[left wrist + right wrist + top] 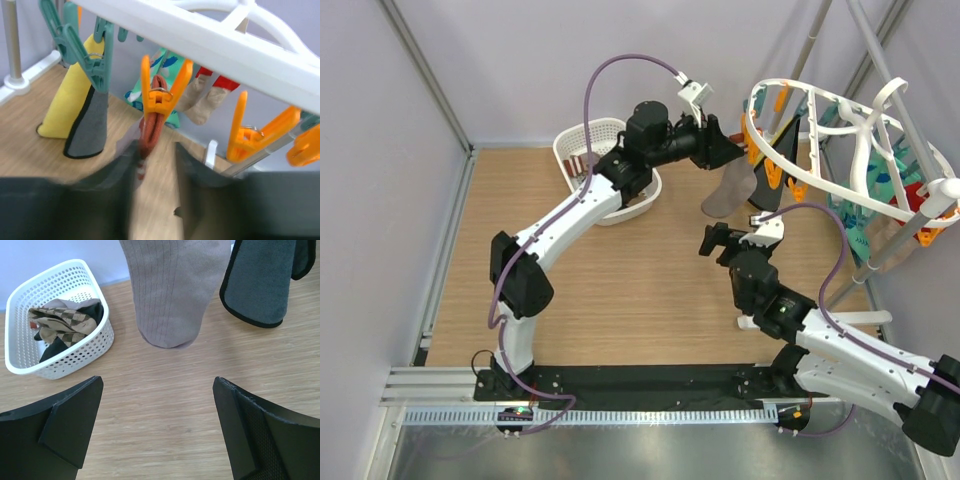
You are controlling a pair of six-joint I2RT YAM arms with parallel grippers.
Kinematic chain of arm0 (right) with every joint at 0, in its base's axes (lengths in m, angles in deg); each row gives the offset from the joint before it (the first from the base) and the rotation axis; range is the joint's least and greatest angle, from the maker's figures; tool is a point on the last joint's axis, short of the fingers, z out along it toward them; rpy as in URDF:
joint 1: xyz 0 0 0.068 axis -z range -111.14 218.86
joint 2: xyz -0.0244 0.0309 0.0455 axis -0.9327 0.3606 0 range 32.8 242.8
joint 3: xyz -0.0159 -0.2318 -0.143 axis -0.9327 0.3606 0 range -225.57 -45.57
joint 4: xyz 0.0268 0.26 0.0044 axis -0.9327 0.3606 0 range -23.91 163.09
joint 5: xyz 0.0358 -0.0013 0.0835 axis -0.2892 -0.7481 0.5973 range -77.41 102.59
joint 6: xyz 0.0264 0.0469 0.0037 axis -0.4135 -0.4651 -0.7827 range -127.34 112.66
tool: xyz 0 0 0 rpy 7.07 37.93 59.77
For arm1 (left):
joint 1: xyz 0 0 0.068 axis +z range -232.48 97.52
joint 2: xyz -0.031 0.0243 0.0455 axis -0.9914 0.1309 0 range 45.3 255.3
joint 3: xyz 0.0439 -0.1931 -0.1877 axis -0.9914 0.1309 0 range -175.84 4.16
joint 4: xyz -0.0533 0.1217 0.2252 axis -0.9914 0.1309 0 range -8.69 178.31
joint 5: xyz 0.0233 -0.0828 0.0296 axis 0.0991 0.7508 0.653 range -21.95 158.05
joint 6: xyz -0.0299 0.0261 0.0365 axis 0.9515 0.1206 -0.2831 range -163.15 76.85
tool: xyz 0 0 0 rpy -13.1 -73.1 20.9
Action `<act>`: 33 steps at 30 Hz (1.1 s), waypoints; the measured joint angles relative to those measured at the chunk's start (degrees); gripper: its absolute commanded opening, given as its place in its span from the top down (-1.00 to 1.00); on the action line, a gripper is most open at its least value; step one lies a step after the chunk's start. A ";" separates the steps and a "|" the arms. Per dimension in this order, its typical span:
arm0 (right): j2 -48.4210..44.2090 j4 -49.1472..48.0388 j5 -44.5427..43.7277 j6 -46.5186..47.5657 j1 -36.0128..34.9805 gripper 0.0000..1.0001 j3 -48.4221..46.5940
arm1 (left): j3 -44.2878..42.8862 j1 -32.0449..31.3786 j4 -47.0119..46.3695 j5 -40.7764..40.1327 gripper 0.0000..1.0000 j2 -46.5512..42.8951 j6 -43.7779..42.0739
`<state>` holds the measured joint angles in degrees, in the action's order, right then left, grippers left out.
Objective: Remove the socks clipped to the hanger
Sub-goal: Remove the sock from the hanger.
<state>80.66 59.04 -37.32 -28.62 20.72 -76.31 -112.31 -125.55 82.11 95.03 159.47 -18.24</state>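
Top external view: one white oval hanger [865, 125] carries at least five socks [728, 190]: taupe, grey, teal-patterned, red, beige. At its rim, the left gripper [732, 148] flanks a pegged rust-red sock [150, 135], grip unclear. Below it, the right gripper [712, 242] gapes.

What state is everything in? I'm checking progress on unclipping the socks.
hanger: hung up, partly loaded.
grey-brown sock: clipped, hanging.
rust-red sock: pegged, hanging.
basket: upright, holding checked socks.
left gripper: fingers apart astride rust-red sock, blurred.
right gripper: fingers wide open, empty.
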 measured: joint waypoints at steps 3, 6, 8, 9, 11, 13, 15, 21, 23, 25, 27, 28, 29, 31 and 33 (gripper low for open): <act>-1.49 0.20 1.16 0.13 0.00 -0.99 0.94 | -0.44 -0.13 0.46 -0.94 0.99 0.09 0.09; -1.51 0.17 1.18 0.46 0.00 -0.99 1.18 | -0.44 -0.44 0.94 -1.64 1.00 0.09 0.26; -0.96 -0.28 0.92 1.11 0.00 -0.99 1.18 | -0.44 -0.72 1.42 -1.92 1.00 0.09 0.63; -0.39 -0.87 0.57 1.53 0.00 -0.99 1.16 | -0.44 -0.87 1.62 -1.90 1.00 0.09 0.94; 1.46 -1.86 -0.59 2.40 0.00 -0.99 0.96 | -0.44 -1.20 1.86 -1.86 1.00 0.09 1.97; 3.87 -3.21 -2.08 3.74 0.09 -0.99 0.37 | -0.44 -1.49 2.08 -1.75 1.00 0.09 2.82; 8.00 -4.87 -3.87 5.27 0.76 -0.99 -1.38 | -0.44 -1.81 2.14 -1.64 1.00 0.09 3.61; 19.52 -9.25 -8.87 8.52 5.44 -0.99 -7.04 | -0.42 -2.71 2.32 -1.46 1.00 0.09 5.92; 21.38 -10.32 -9.81 9.22 7.37 -0.99 -7.54 | -0.35 -2.82 2.32 -1.46 1.00 0.07 6.40; 22.88 -11.52 -10.56 10.12 9.05 -0.88 -7.72 | -0.31 -2.84 2.36 -1.44 1.00 0.07 6.80; 24.02 -12.92 -10.58 11.47 10.40 -0.68 -7.72 | -0.28 -2.84 2.45 -1.44 1.00 0.07 7.28; 24.39 -13.64 -10.51 12.37 10.80 -0.22 -7.72 | -0.28 -2.84 2.45 -1.46 1.00 0.07 7.52; 24.55 -14.32 -10.21 13.46 10.97 0.07 -7.72 | -0.28 -2.82 2.47 -1.46 0.99 0.07 7.74; 24.50 -16.39 -9.49 15.28 11.13 0.57 -7.65 | -0.20 -2.82 2.47 -1.49 1.00 0.07 8.09; 24.35 -18.18 -8.70 16.55 11.13 0.84 -7.63 | 0.02 -2.84 2.47 -1.49 0.89 0.00 8.85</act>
<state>105.01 40.85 -46.02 -12.07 31.85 -83.94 -112.29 -128.39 84.58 93.55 159.47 -9.39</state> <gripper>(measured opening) 0.201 0.022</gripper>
